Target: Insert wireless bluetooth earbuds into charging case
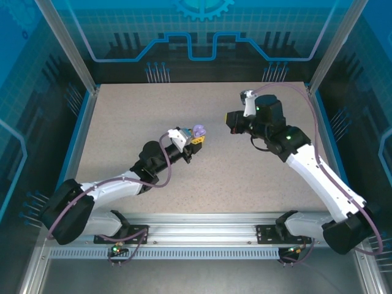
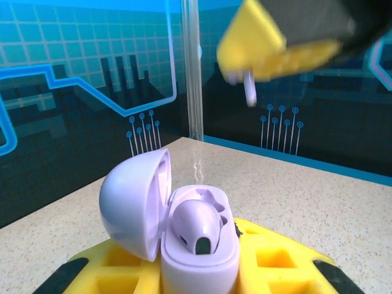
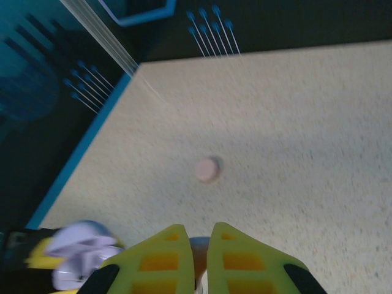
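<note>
Now, left gripper (image 1: pixel 196 137) grips the open lavender charging case (image 1: pixel 199 129) narrowly, with one lavender earbud (image 2: pixel 197 223) seated inside in the left wrist view, while right gripper (image 1: pixel 231 120), at the case's 3 o'clock, pinches a second earbud (image 2: pixel 250 89) nearly closed, and the right wrist view adds a blurred pink round spot at its fingers' 12 o'clock.

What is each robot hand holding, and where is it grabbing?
Left gripper holds the open purple case by its base. Right gripper pinches a bud by its head, stem hanging out.
</note>
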### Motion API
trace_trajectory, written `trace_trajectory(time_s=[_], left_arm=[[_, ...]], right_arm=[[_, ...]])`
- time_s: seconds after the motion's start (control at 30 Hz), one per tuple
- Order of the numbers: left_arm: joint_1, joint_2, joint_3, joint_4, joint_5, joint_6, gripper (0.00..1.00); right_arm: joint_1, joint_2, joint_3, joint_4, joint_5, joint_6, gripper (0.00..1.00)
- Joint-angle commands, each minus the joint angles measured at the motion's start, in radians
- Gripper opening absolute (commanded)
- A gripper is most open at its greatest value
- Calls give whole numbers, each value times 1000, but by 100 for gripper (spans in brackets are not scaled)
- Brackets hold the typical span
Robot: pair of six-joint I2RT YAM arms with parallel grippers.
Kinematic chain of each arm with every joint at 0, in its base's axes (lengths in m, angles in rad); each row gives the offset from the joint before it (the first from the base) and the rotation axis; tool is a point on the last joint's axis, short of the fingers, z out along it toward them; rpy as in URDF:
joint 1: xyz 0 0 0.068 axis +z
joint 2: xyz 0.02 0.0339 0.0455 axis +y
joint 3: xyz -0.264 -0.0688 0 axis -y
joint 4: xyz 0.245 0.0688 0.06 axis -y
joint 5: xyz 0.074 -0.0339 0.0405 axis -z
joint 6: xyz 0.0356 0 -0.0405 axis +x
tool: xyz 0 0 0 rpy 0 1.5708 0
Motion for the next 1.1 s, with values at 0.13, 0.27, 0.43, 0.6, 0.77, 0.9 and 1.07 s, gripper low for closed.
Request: trace_trajectory(time_s=[0.13,0.27,0.43,0.6,0.77,0.9,1.07], left_arm=[[-2,22,104,78,66,148,0],[-1,30,165,53,86,195,0],[-1,54,213,46,102,200,0],[-2,64,230,43,104,182,0],[-2,58,229,39,103,169,0],[-3,49,224,34,104,162,0],[-3,44,222,33,101,157,0]], right_arm=[[-13,-89,16,125,-82,-41,8],[-10,-114,-3,184,-110,-39,8],[2,-134,-48,276,-138,-39,8],[36,-144,-99,346,-124,-44,8],[69,-112,-103,363,-117,-40,8],[90,-86,-94,368,-116,-40,8],[109,-63,-88,364,-113,-48,8]])
